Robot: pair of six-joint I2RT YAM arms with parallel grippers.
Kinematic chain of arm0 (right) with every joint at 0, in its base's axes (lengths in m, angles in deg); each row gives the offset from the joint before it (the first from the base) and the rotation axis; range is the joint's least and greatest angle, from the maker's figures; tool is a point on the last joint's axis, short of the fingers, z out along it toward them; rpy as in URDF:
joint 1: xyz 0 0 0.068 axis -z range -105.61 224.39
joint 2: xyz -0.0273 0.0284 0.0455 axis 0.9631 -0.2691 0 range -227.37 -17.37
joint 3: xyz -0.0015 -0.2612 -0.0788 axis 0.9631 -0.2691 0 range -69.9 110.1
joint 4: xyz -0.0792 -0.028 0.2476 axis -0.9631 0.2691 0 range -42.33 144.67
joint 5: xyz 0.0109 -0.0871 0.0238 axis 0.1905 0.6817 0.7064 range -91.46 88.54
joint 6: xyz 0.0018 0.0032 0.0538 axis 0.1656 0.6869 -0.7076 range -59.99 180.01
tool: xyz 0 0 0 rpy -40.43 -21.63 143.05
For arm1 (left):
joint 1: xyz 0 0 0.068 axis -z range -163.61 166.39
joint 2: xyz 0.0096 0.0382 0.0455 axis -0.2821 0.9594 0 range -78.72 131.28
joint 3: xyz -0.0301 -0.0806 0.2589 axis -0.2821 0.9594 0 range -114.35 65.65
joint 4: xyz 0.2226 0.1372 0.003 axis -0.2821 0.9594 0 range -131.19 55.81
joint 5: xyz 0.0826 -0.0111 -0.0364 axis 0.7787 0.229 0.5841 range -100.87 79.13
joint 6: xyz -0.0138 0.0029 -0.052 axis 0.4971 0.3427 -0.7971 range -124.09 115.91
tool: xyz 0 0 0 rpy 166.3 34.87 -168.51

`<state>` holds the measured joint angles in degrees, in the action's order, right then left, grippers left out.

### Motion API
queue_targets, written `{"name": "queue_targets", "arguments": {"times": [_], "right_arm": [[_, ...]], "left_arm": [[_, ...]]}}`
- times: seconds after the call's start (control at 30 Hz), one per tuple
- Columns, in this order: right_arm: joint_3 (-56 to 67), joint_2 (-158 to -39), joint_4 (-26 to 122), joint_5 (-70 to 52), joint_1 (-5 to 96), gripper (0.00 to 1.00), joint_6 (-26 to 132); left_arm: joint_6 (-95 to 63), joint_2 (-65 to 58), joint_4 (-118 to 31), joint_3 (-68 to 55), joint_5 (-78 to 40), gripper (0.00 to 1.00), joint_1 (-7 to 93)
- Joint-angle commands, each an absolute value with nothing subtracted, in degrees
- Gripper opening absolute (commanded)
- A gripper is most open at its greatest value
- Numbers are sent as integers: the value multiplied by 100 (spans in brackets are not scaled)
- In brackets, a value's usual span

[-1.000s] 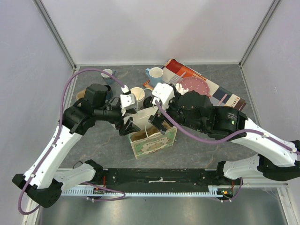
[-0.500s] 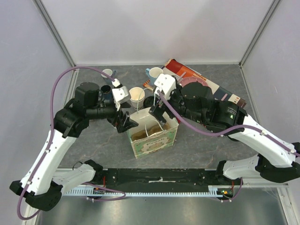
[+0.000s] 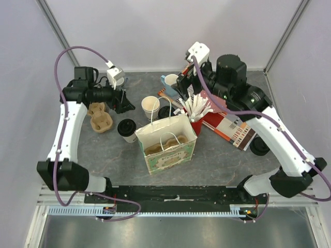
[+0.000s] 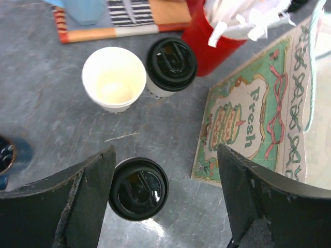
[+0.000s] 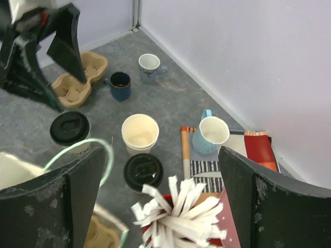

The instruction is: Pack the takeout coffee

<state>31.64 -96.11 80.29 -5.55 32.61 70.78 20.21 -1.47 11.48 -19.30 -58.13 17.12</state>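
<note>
"Where are the takeout coffees sitting right now?"

"Both are standing on the table, outside the paper bag (image 3: 168, 155). The left lidded cup (image 3: 126, 129) is standing just beside the bag's left side. The rear lidded cup (image 3: 166, 111) is standing behind the bag, between a lidless paper cup (image 3: 151, 105) and a red holder (image 3: 195, 120) full of white wrapped sticks."

"Is either one tipping over?"

"No. Both are standing upright, long axis running straight up, black lids facing the ceiling."

"And what are the arms doing?"

"The left gripper (image 4: 166, 152) is hanging over the table beyond the left lidded cup, jaws spread wide and gripping nothing. The right gripper (image 5: 163, 152) is hovering at the back near a light blue mug (image 3: 170, 81), also spread wide and empty."

"And the bag?"

"It's standing open, with a brown cardboard tray (image 3: 154, 149) sitting inside."
</note>
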Motion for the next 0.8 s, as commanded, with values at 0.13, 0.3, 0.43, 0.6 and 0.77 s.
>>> {"name": "queue_targets", "arguments": {"times": [0.13,0.3,0.43,0.6,0.77], "right_arm": [[3409,-10210,7141,-2799,4573,98,6372],[3118,-10104,7044,-2888,4670,98,5477],[3214,-10165,7342,-2686,4714,98,4983],[3311,-10271,7807,-2458,4714,98,4579],[3241,-10412,8116,-2431,4714,97,4157]], "left_arm": [[6240,1127,4006,-3478,-7309,79,1647],[7982,1313,4688,-3447,-6793,70,1454],[9028,1225,4688,-3174,-6230,65,1472],[10154,1120,4688,-2683,-5404,67,1489],[10980,1154,4688,-2445,-5139,67,1489]]}}
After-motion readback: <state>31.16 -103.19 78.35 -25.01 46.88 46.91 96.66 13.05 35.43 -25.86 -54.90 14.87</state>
